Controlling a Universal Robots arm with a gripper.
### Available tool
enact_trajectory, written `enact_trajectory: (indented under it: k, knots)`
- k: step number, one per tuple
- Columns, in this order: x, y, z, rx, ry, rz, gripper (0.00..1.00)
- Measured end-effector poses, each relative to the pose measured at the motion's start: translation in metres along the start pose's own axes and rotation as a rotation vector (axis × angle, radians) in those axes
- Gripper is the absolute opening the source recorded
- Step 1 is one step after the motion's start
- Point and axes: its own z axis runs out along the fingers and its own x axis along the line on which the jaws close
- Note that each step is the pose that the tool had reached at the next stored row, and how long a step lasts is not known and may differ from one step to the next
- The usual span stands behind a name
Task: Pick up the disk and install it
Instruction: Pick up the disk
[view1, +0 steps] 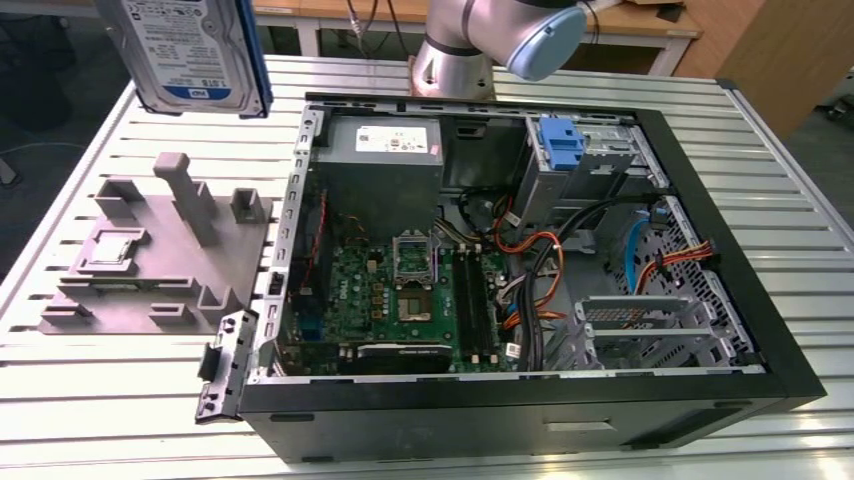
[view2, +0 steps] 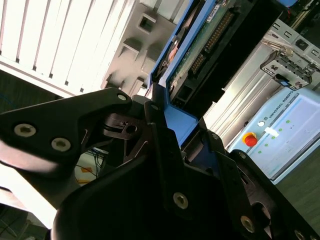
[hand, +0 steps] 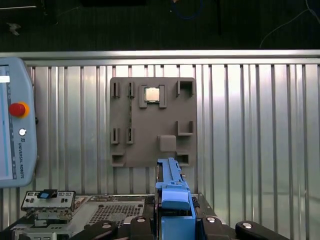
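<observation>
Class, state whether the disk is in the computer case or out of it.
Out. The disk hangs above the grey fixture plate, beside the open computer case, with the gripper shut on its blue frame.

Robotics lab — slatted metal bench (view1: 120, 400), teach pendant (hand: 15, 145), opened computer case (view1: 534, 400).

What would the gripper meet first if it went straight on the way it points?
Probably the grey holder plate: the gripper, shut on the disk, points down at it, so the disk's leading edge would touch there first. Depth is unclear.
</observation>
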Motion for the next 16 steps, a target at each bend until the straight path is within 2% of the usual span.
enact_trajectory:
  k: [5,10,13,16]
  knots:
    - [0.0032,-0.002,0.0,-0.0001,0.0001,0.0,0.36]
    - [0.0164,-0.0028,0.0001,-0.0001,0.0001,0.0,0.36]
    - [0.0187,-0.0071,0.0003,-0.0001,0.0001,0.0,0.36]
    - [0.0189,-0.0164,0.0004,-0.0003,0.0,0.0,0.36]
